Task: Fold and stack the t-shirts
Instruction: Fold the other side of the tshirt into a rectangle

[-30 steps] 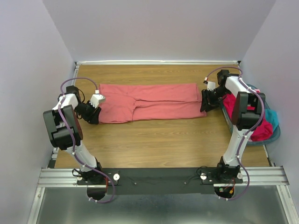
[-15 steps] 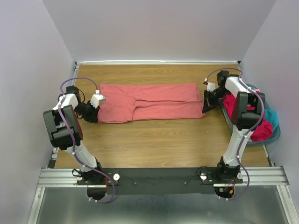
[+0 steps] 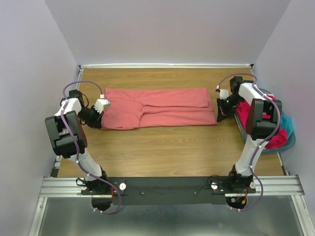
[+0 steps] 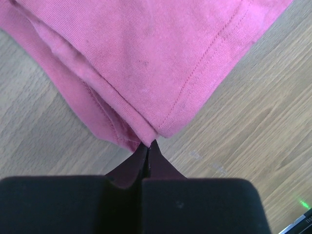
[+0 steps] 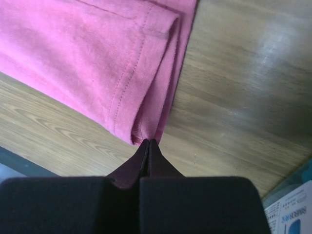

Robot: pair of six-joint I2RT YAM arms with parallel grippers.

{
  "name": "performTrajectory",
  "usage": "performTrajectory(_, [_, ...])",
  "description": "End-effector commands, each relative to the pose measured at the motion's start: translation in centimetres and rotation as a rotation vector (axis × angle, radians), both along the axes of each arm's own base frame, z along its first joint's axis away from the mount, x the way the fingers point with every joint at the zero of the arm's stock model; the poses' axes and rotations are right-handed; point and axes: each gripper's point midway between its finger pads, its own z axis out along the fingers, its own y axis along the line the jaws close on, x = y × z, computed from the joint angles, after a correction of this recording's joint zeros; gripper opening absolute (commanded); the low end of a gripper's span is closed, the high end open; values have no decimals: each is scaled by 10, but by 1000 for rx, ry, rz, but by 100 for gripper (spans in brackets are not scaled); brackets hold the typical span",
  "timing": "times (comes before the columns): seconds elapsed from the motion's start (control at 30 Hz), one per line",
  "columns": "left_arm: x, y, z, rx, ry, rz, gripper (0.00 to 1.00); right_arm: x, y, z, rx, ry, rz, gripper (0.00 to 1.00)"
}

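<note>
Wooden table, lilac walls around. Across the far half, salmon-pink t-shirt folded into a long band. Clamped tight on its near end corners: left gripper and right gripper. Looks mid-fold; calls next for letting go of both corners together.

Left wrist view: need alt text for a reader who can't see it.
The left gripper, its fingers closed together, pinches the nearest corner of a folded salmon-pink t-shirt, whose stitched hem layers spread up across the frame. A light wooden table shows on either side of the cloth.
</note>
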Motion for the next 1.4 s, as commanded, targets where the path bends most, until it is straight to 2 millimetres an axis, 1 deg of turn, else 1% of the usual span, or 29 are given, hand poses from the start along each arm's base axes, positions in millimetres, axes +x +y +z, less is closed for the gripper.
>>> performTrajectory(0.0, [-9, 8, 2, 44, 8, -9, 0, -9, -13, -5, -55, 12, 25, 1])
performTrajectory(0.07, [-11, 10, -2, 58, 10, -10, 0, -9, -12, -6, -50, 15, 22, 1])
performTrajectory(0.2, [-23, 14, -12, 85, 39, -12, 0, -9, -17, -8, -76, 16, 22, 1])
performTrajectory(0.4, [-24, 22, -14, 117, 41, -12, 0, 2, -18, 1, -86, -20, 14, 1])
performTrajectory(0.57, [-29, 27, -15, 138, 51, -17, 0, -13, -18, -4, -85, 10, 32, 1])
performTrajectory(0.6, [-28, 26, -13, 134, 46, -17, 9, -18, -17, -7, -79, 29, 39, 9])
performTrajectory(0.63, [-27, 26, -10, 134, 33, -25, 26, -18, -15, -4, -67, 20, 42, 32])
performTrajectory(0.67, [-29, 23, -6, 124, 30, -30, 31, -17, -13, 1, -57, 4, 42, 42])
performTrajectory(0.7, [-25, 22, 2, 115, 8, -37, 34, -12, -11, 7, -48, -19, 36, 50])
performTrajectory(0.73, [-23, 17, 9, 95, -10, -47, 37, -6, -10, 16, -38, -48, 30, 55])
performTrajectory(0.77, [-25, 15, 19, 90, -25, -50, 46, -1, -6, 28, -17, -83, 23, 57])
performTrajectory(0.8, [-19, 16, 30, 91, -52, -50, 49, 11, -3, 41, -5, -122, 10, 58])
performTrajectory(0.9, [-18, 12, 47, 80, -76, -44, 50, 18, 11, 64, 57, -150, -2, 58])
performTrajectory(0.93, [-17, 10, 53, 69, -90, -45, 50, 22, 18, 71, 79, -168, -1, 57])
performTrajectory(0.97, [-20, 7, 54, 56, -77, -44, 50, 22, 24, 74, 93, -172, 1, 56])
performTrajectory(1.0, [-22, 2, 55, 30, -71, -44, 50, 21, 37, 79, 111, -176, 21, 55])
performTrajectory(1.03, [-25, -1, 55, 16, -66, -45, 50, 23, 46, 81, 127, -188, 31, 53])
performTrajectory(1.07, [-27, -4, 54, 1, -61, -43, 50, 20, 57, 82, 165, -186, 40, 52])
performTrajectory(1.1, [-32, -11, 51, -36, -41, -35, 50, 16, 78, 84, 192, -184, 65, 52])
performTrajectory(1.13, [-34, -15, 48, -53, -29, -32, 50, 20, 90, 84, 217, -206, 77, 50])
performTrajectory(1.17, [-41, -24, 38, -96, 15, -20, 49, 18, 132, 85, 296, -210, 126, 48])
performTrajectory(1.2, [-40, -25, 35, -104, 19, -10, 49, 14, 156, 86, 317, -200, 154, 48])
performTrajectory(1.23, [-44, -27, 29, -116, 48, 9, 49, 17, 172, 82, 339, -203, 174, 47])
performTrajectory(1.27, [-42, -27, 26, -115, 47, 19, 49, 16, 184, 79, 345, -197, 199, 47])
performTrajectory(1.3, [-44, -28, 21, -123, 68, 26, 49, 10, 208, 80, 356, -200, 254, 45])
performTrajectory(1.33, [-45, -29, 20, -127, 71, 27, 49, 8, 219, 76, 360, -189, 277, 45])
performTrajectory(1.37, [-47, -31, 17, -141, 93, 33, 49, 0, 238, 69, 379, -160, 311, 45])
